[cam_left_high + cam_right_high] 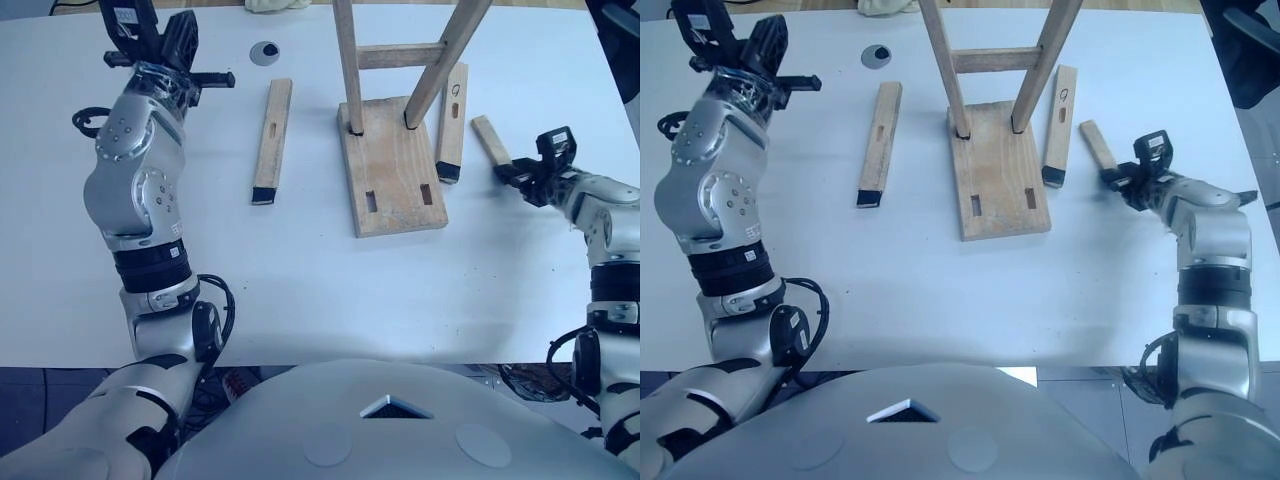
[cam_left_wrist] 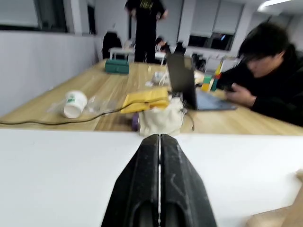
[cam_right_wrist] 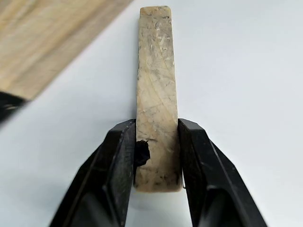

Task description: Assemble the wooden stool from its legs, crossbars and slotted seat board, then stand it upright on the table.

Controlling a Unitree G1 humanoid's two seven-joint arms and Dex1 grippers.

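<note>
The slotted seat board (image 1: pixel 395 185) lies flat mid-table. Two legs (image 1: pixel 347 60) stand in its far slots, joined by a crossbar (image 1: pixel 400 55). One loose leg (image 1: pixel 272 140) lies to the board's left, and another (image 1: pixel 452 120) lies close along its right side. Further right a short crossbar (image 3: pixel 156 85) rests on the table, and my right gripper (image 1: pixel 503 172) is shut on its near end. My left gripper (image 1: pixel 222 78) is raised over the far left of the table, its fingers (image 2: pixel 160 142) pressed together with nothing between them.
A small dark round disc (image 1: pixel 265 52) sits on the white table (image 1: pixel 300 280) beyond the left loose leg. A pale cloth (image 1: pixel 275 5) lies at the far edge. Beyond the table, a wooden desk (image 2: pixel 118 94) carries clutter.
</note>
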